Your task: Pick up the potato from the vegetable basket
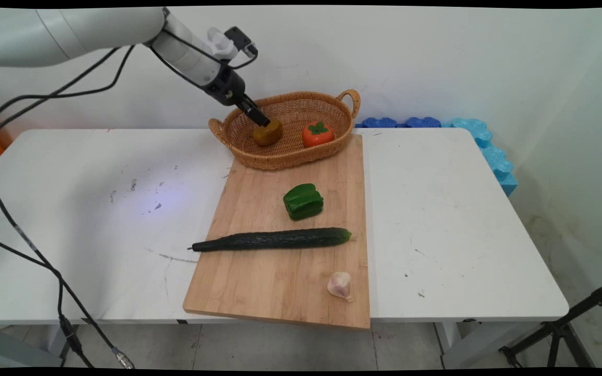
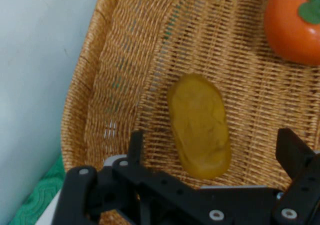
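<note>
garlic: nearest the table's front edge, on the right side of the wooden board; nothing of mine is near it.
cucumber: lies across the board from left to right, its thin stem end hanging just past the board's left edge; a nudge there could roll it onto the white table.
green pepper: sits on the board beyond the cucumber, well apart from me.
basket: stands at the far end of the board, its near rim resting on the wood.
yellow-brown potato: lies on the basket floor, left of the persimmon and apart from it.
my gripper: I hang just over the potato with my fingers spread wide, one on either side of it, clamped on nothing.
risk: the potato is smooth and rounded, so I judge a squeeze off its middle could squirt it sideways along the weave; pushing down could tip the light basket.
hard to tell: my fingertips are cut off by my own linkage, and whether I touch the potato I cannot say.
</note>
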Controlling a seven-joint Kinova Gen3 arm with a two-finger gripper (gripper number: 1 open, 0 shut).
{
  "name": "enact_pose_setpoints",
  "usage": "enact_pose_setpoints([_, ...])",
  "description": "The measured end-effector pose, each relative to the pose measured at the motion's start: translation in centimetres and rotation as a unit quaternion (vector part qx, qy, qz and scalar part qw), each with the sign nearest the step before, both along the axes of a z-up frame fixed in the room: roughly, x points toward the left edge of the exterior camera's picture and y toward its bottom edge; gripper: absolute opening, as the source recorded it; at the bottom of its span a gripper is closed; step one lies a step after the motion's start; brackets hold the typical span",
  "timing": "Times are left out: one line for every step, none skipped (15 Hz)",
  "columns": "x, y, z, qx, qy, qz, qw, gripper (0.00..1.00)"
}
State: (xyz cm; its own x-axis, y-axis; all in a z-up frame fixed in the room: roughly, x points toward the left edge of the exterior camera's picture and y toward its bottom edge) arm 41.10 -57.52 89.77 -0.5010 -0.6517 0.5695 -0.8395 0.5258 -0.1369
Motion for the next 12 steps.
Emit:
enact_pose_setpoints([0.1, -0.2, -0.6, 0.001, 0.001, 0.003, 1.0, 1.0])
enact_pose_setpoints([0.2, -0.4, -1.3, 0.003, 0.002, 0.005, 1.0, 1.0])
enact_pose_setpoints([0.2, -0.6, -1.9, 0.005, 0.003, 0.007, 1.0, 1.0])
enact_pose_setpoints([0.2, -0.7, -2.3, 0.005, 0.004, 0.008, 0.9999, 1.0])
enact_pose_setpoints([0.2, -0.9, -2.9, 0.007, 0.006, 0.01, 0.9999, 1.0])
enact_pose_setpoints([0.2, -1.1, -3.4, 0.007, 0.007, 0.011, 0.9999, 1.0])
enact_pose_setpoints([0.2, -1.3, -3.9, 0.008, 0.009, 0.012, 0.9999, 1.0])
enact_pose_setpoints([0.2, -1.5, -4.3, 0.008, 0.01, 0.013, 0.9998, 1.0])
enact_pose_setpoints([0.1, -1.7, -4.7, 0.008, 0.011, 0.013, 0.9998, 1.0])
enact_pose_setpoints([0.1, -1.8, -5.1, 0.008, 0.012, 0.013, 0.9998, 1.0])
enact_pose_setpoints([0.1, -1.9, -5.3, 0.008, 0.013, 0.014, 0.9998, 1.0])
enact_pose_setpoints([0.1, -2.0, -5.5, 0.008, 0.013, 0.013, 0.9998, 1.0])
